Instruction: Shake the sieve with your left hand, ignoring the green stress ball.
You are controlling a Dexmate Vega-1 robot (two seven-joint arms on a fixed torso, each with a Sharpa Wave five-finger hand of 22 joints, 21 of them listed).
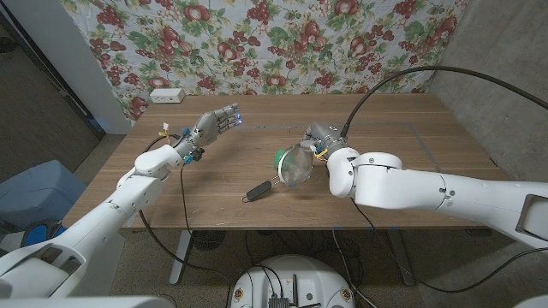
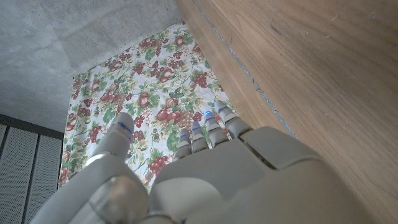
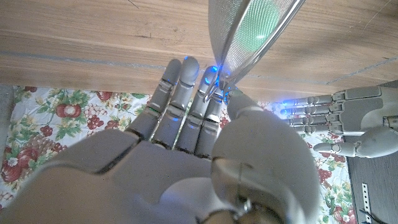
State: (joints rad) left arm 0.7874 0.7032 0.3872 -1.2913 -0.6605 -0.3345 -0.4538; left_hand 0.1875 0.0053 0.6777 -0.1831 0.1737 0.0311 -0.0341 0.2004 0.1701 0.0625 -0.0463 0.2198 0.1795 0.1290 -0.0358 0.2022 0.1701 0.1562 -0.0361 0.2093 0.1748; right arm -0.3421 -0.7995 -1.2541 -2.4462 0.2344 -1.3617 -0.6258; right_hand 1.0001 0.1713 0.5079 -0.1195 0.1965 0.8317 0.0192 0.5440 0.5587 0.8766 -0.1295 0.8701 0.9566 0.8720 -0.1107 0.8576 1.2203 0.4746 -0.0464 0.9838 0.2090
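Observation:
The metal sieve point(image 1: 295, 164) is held tilted above the wooden table point(image 1: 411, 137), its black handle pointing toward me. My right hand point(image 1: 321, 141) is at the sieve's far rim. In the right wrist view the right hand point(image 3: 199, 143) pinches the rim of the sieve point(image 3: 249, 37) between thumb and fingers. The green stress ball point(image 1: 279, 157) peeks out beside the bowl and glows green through the mesh point(image 3: 258, 28). My left hand point(image 1: 218, 122) hovers over the table's left side, fingers spread, holding nothing, well apart from the sieve.
A small white box point(image 1: 166, 95) sits at the table's back left corner. A floral cloth point(image 1: 282, 43) hangs behind the table. A black cable point(image 1: 402, 77) arcs over my right arm. A blue seat point(image 1: 34, 184) stands off the left edge.

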